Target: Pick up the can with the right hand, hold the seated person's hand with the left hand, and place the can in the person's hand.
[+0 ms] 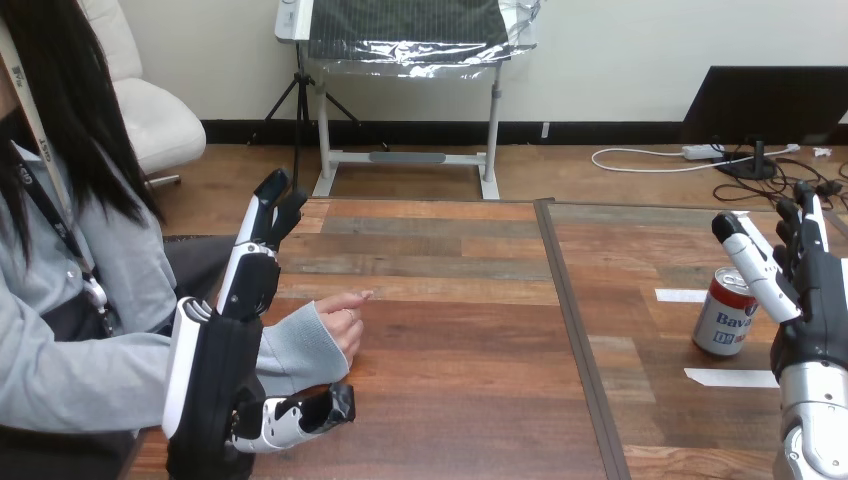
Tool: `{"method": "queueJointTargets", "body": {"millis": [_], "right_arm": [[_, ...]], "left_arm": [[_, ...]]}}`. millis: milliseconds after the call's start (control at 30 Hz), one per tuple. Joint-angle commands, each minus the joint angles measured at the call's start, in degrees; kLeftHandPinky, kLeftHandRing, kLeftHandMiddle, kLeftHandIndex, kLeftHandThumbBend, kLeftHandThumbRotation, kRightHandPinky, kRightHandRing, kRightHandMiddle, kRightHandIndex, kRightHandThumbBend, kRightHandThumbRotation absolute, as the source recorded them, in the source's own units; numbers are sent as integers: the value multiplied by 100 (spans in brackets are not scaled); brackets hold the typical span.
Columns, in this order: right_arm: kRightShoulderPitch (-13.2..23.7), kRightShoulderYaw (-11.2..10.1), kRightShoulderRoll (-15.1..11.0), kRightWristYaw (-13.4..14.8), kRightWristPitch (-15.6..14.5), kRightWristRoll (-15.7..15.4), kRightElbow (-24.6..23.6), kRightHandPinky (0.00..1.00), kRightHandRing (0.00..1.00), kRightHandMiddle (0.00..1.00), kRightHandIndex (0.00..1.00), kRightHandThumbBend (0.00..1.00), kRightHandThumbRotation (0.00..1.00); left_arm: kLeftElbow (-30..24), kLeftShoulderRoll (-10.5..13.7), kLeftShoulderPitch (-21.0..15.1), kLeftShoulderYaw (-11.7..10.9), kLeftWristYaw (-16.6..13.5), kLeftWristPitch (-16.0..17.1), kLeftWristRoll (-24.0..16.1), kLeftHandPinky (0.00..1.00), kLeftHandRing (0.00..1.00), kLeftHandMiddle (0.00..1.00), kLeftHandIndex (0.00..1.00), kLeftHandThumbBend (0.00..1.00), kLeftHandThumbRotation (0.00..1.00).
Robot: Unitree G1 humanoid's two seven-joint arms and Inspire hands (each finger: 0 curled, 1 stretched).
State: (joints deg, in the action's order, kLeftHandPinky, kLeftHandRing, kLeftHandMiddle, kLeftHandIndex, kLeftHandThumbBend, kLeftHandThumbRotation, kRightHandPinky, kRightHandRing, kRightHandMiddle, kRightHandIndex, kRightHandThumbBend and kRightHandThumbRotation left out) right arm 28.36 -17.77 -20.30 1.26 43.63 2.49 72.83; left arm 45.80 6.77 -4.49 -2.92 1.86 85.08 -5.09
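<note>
The left hand [215, 370] stands edge-up, fingers straight beyond the person's hand [338, 325], thumb at the sleeve's [290, 350] near side, gripping nothing; the right hand [815, 300] points forward with fingers straight and spread, just beside the can [724, 315]. The can stands upright on the table's [450, 400] right part.

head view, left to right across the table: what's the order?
left hand → person's hand → dark seam in the table → can → right hand
</note>
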Motion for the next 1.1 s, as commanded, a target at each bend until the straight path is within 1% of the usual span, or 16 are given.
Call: {"method": "queueJointTargets", "body": {"millis": [0, 67, 267, 467, 567, 667, 867, 1067], "right_arm": [[450, 56, -142, 42, -23, -62, -11, 100, 99, 97, 100, 100, 60], [448, 51, -145, 51, -39, -72, -2, 100, 99, 97, 100, 100, 60], [431, 117, -192, 241, -140, -220, 34, 99, 98, 96, 99, 100, 61], [425, 44, -184, 140, -243, -145, 52, 98, 97, 96, 99, 100, 60], [420, 29, -187, 121, -298, -127, 64, 98, 98, 96, 99, 100, 58], [412, 63, -205, 185, -370, -176, 74, 98, 97, 96, 99, 100, 58], [384, 184, -257, 405, -498, -356, 97, 97, 96, 95, 98, 100, 59], [363, 126, -242, 273, -556, -282, 123, 97, 96, 96, 99, 100, 58]], "left_arm": [[18, 47, -203, 17, 22, 94, 48, 93, 94, 97, 97, 100, 75], [20, 48, -199, 24, 27, 90, 61, 92, 94, 97, 97, 100, 75], [31, 39, -196, -9, 27, 106, 48, 90, 94, 97, 96, 100, 75], [50, 36, -201, -38, 22, 150, 31, 88, 93, 97, 96, 100, 75], [57, 41, -200, -14, 26, 161, 57, 87, 93, 97, 96, 100, 75], [48, 52, -188, 2, 34, 149, 65, 86, 93, 97, 96, 100, 75], [35, 55, -165, -23, 34, 136, 43, 87, 94, 97, 96, 100, 75], [27, 51, -173, 20, 32, 155, 105, 89, 93, 97, 96, 100, 75]]}}
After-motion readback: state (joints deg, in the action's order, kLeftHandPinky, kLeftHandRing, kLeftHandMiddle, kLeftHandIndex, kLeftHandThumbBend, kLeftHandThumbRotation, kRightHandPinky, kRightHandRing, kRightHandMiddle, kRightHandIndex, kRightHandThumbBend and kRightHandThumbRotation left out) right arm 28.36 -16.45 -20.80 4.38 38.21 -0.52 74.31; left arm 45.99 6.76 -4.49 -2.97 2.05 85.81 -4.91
